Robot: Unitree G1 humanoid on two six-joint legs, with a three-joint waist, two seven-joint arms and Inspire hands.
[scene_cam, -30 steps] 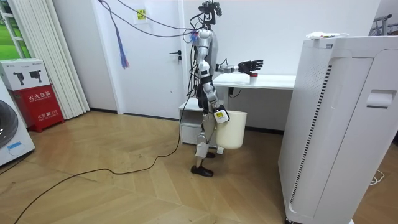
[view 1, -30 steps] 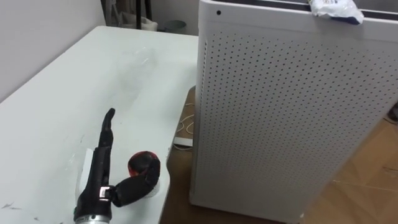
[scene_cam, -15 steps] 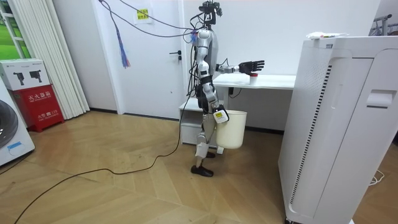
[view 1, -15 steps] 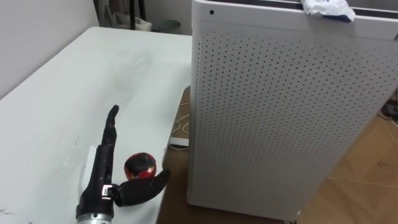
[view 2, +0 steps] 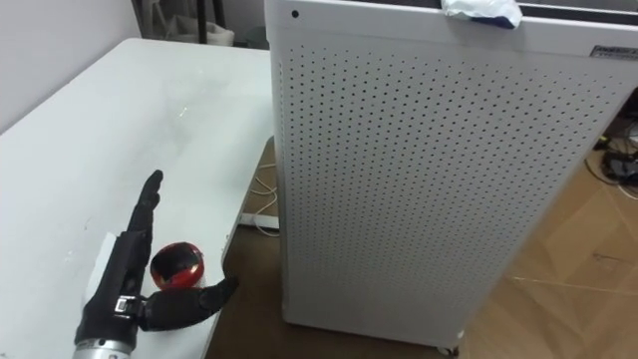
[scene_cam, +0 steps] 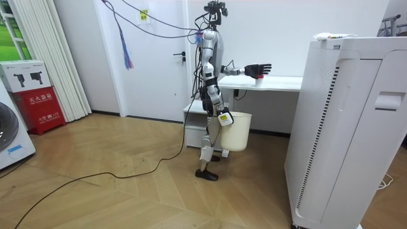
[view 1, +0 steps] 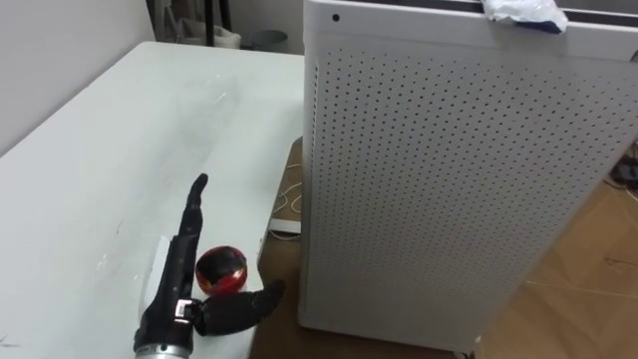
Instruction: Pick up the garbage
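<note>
Red-and-black garbage lump (view 1: 221, 269) sits on the white table (view 1: 90, 170), close to the table's near right edge. It lies in the crook of the left hand (view 1: 177, 294): straight fingers (view 1: 196, 199) run along its left side and the thumb (view 1: 244, 304) is spread out below and to its right. The hand is wide open and grips nothing; contact with the lump can't be confirmed. A flat white piece (view 1: 159, 249) is part of the hand, on its back. Just right of the table stands a tall white perforated cabinet (view 1: 449, 179) with a crumpled wrapper (view 1: 520, 12) on top, well apart from the hand. In the room view the robot stands at the table end with the left arm out over it. The right hand (scene_cam: 222, 118) is low by a white bucket (scene_cam: 238, 132) at its hip; it holds the bucket. Step in hand looks like closing on the lump. To do it well, probably curl fingers and thumb together so it is pinched between them. Keep it from being nudged right, since the edge is near and a round lump could roll off.
</note>
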